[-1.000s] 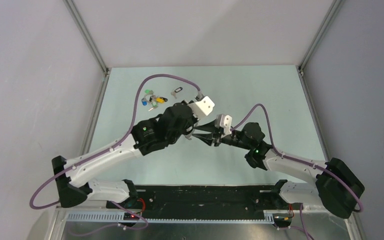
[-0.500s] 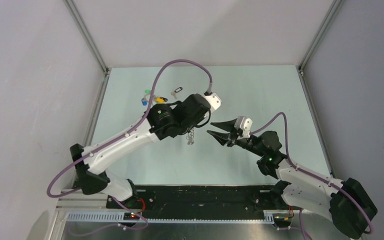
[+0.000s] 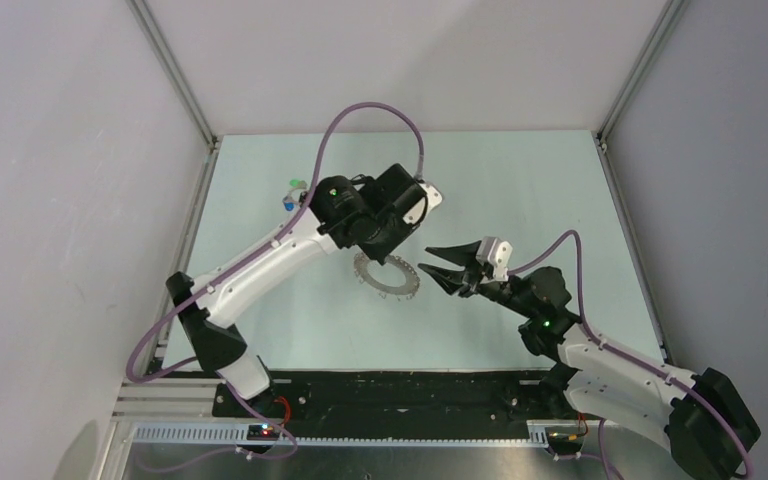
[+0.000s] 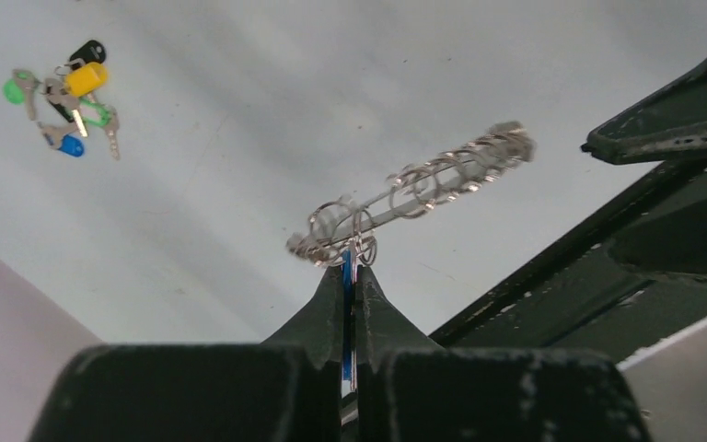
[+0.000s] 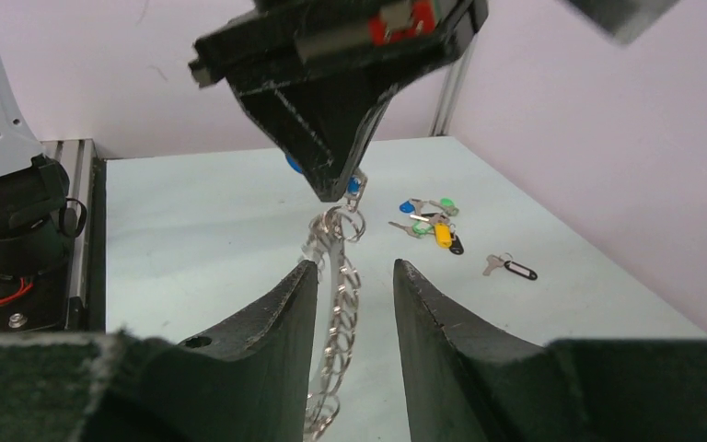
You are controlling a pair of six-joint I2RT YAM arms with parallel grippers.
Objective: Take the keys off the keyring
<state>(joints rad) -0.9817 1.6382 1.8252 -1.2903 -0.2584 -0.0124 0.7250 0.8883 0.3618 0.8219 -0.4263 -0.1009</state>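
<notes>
Keyring (image 3: 385, 275) without keys (image 4: 460, 170) hangs above the table (image 3: 520, 190), pinched shut in the left tool (image 4: 350, 273), seemingly by a blue tab (image 4: 344, 308), its hoop edge-on between the right tool's (image 5: 354, 267) part-open jaws.

Bright, even, soft light from overhead; shadows on the pale table (image 3: 520, 180) faint and diffuse. Sharp throughout from the top camera (frame posts (image 3: 175, 75) leaning outward toward the corners). From the left wrist: left gripper (image 4: 350, 276) near-black and soft, keyring (image 4: 414, 189) glinting, smeared at its far end. From the right wrist: right gripper (image 5: 354, 267) large and blurred up close, key bunch (image 5: 428, 221) behind fairly crisp, walls (image 5: 589, 138) tinted pink.
</notes>
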